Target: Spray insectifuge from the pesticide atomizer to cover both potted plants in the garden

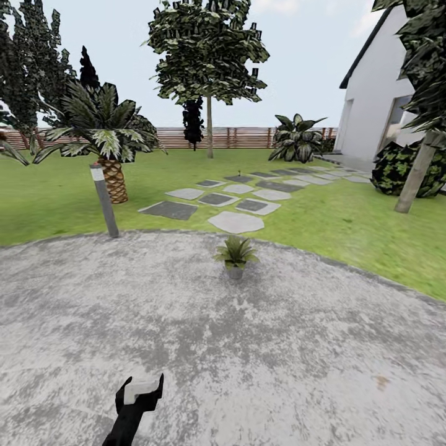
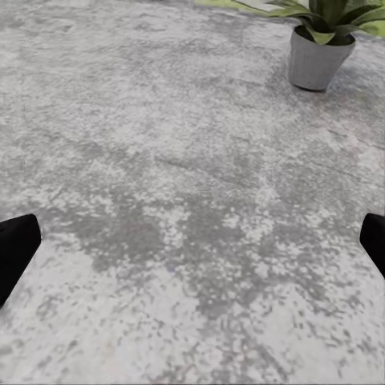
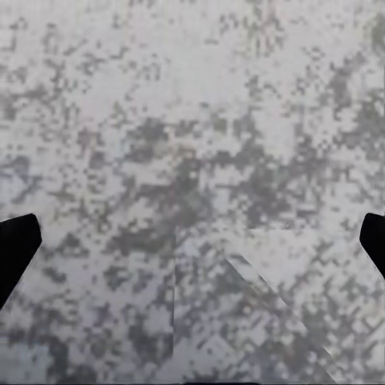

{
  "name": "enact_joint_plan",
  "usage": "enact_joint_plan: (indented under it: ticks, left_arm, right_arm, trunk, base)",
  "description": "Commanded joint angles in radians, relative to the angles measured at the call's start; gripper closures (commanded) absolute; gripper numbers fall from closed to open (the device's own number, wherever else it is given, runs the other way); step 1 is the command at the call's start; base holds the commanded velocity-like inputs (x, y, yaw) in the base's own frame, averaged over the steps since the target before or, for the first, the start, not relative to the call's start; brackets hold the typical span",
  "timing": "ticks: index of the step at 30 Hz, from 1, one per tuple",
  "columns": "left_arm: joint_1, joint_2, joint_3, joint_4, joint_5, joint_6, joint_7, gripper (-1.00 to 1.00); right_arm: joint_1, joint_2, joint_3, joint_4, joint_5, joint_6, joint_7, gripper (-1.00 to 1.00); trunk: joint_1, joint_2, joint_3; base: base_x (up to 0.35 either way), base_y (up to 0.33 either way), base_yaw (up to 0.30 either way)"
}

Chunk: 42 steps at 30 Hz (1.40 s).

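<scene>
One potted plant (image 1: 235, 254), a small green rosette in a grey pot, stands on the grey paving (image 1: 279, 347) near its far edge, by the lawn. My left gripper (image 1: 142, 389) sits low in the head view, well short of the plant and a little to its left. In the left wrist view the left gripper (image 2: 192, 249) is open, its dark fingertips (image 2: 16, 249) wide apart over bare paving, with the potted plant (image 2: 319, 56) ahead. The right gripper (image 3: 192, 249) is also open above paving, holding nothing. The pesticide atomizer is out of view.
A grey bollard post (image 1: 104, 201) stands at the paving's far left edge, with a palm (image 1: 106, 145) behind it. Stepping stones (image 1: 235, 222) lead across the lawn toward a white house (image 1: 378, 105). A tree (image 1: 209, 124), a bush (image 1: 402, 167), a leaning trunk (image 1: 420, 176) and a fence (image 1: 241, 136) lie beyond.
</scene>
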Motion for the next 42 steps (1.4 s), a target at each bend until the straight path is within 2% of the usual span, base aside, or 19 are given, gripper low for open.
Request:
enact_joint_plan:
  ticks: [1,9,23,42]
  left_arm:
    - [-0.001,0.000,0.000,0.001,0.007,-0.003,-0.001,-1.00]
    - [-0.001,0.000,0.000,0.002,0.007,-0.003,-0.001,-1.00]
    - [-0.001,0.000,-0.001,0.002,0.007,-0.003,-0.001,-1.00]
    - [-0.001,0.000,-0.001,0.001,0.007,-0.003,-0.001,-1.00]
  right_arm:
    - [0.000,0.000,0.000,-0.001,0.000,0.000,0.000,-1.00]
    - [0.000,0.000,0.000,0.001,0.000,0.000,0.000,-1.00]
    - [0.000,0.000,0.000,0.002,0.000,-0.001,0.000,-1.00]
    - [0.000,0.000,0.000,0.002,0.000,-0.001,0.000,-1.00]
  trunk:
    - [0.000,0.000,-0.001]
    - [0.000,0.000,-0.001]
    - [0.000,0.000,-0.001]
    - [0.000,0.000,-0.001]
  base:
    - [0.323,0.115,0.275]
    - [0.323,0.115,0.162]
    - [0.321,0.132,0.004]
    - [0.275,0.216,0.000]
